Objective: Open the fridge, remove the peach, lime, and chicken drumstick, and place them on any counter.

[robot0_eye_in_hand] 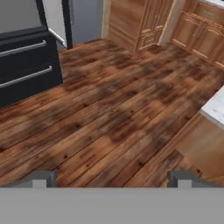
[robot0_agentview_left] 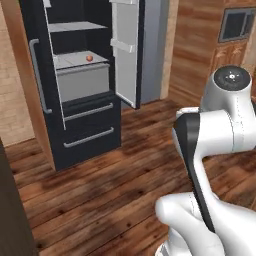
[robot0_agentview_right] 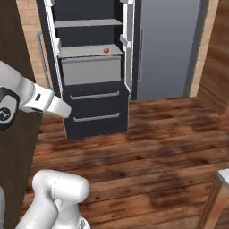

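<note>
In the hand view the end effector [robot0_eye_in_hand: 112, 178] has its two dark fingertips [robot0_eye_in_hand: 41, 178] spread as wide as they go, one at 7 o'clock and the other at 5 o'clock. Nothing lies between them and they touch nothing; bare wooden floor [robot0_eye_in_hand: 113, 118] fills the space ahead.

At 10 o'clock in that view sit the fridge [robot0_eye_in_hand: 26, 61] drawers with their grey horizontal handles, and the lower edge of the open door [robot0_eye_in_hand: 56, 19] shows at 11 o'clock. At 3 o'clock a white-grey corner of the tabletop [robot0_eye_in_hand: 215, 107] juts in over a light wooden base.

In the left base view the fridge [robot0_agentview_left: 75, 85] stands at 10 o'clock with its right door [robot0_agentview_left: 125, 50] swung open. Inside, a pale grey shelf [robot0_agentview_left: 80, 26] crosses near the top, and lower down a pale grey bin [robot0_agentview_left: 82, 80] sits under a flat shelf top. The peach [robot0_agentview_left: 89, 58] rests on that shelf top, toward its right side. Two closed drawers [robot0_agentview_left: 90, 125] lie below.

In the right base view the fridge [robot0_agentview_right: 89, 71] is at 11 o'clock, and the peach [robot0_agentview_right: 106, 50] sits on the shelf above the bin [robot0_agentview_right: 91, 70], near its right end. The lime and the chicken drumstick cannot be made out in any view. At 4 o'clock the tabletop [robot0_agentview_right: 223, 176] corner shows at the frame edge.
</note>
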{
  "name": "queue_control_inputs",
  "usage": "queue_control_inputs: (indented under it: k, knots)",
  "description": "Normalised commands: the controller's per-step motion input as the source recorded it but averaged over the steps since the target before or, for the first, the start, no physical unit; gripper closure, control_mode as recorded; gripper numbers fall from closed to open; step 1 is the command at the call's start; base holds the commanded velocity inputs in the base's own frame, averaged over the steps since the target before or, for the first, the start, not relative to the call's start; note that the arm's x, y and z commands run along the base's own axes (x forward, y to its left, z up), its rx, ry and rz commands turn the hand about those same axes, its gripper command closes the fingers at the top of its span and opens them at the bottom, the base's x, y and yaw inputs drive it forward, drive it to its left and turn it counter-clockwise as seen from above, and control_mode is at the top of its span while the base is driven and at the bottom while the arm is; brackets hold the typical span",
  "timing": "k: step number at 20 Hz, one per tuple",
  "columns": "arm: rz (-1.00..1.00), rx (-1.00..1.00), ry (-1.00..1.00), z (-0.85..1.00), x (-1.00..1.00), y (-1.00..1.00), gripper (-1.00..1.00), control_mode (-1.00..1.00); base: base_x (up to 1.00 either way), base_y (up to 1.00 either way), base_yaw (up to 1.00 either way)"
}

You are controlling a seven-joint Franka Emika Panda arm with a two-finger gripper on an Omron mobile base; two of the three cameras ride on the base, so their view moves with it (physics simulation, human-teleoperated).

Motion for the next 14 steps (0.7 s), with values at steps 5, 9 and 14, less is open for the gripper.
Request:
queue_control_inputs:
  k: [5,9,14]
  knots:
    - [0.0,0.0,0.0,0.0,0.0,0.0,-1.0,1.0,0.0,-0.02,0.55]
    - [0.0,0.0,0.0,0.0,0.0,0.0,-1.0,1.0,0.04,0.0,0.0]
    - [0.0,0.0,0.0,0.0,0.0,0.0,-1.0,1.0,0.57,-0.21,0.0]
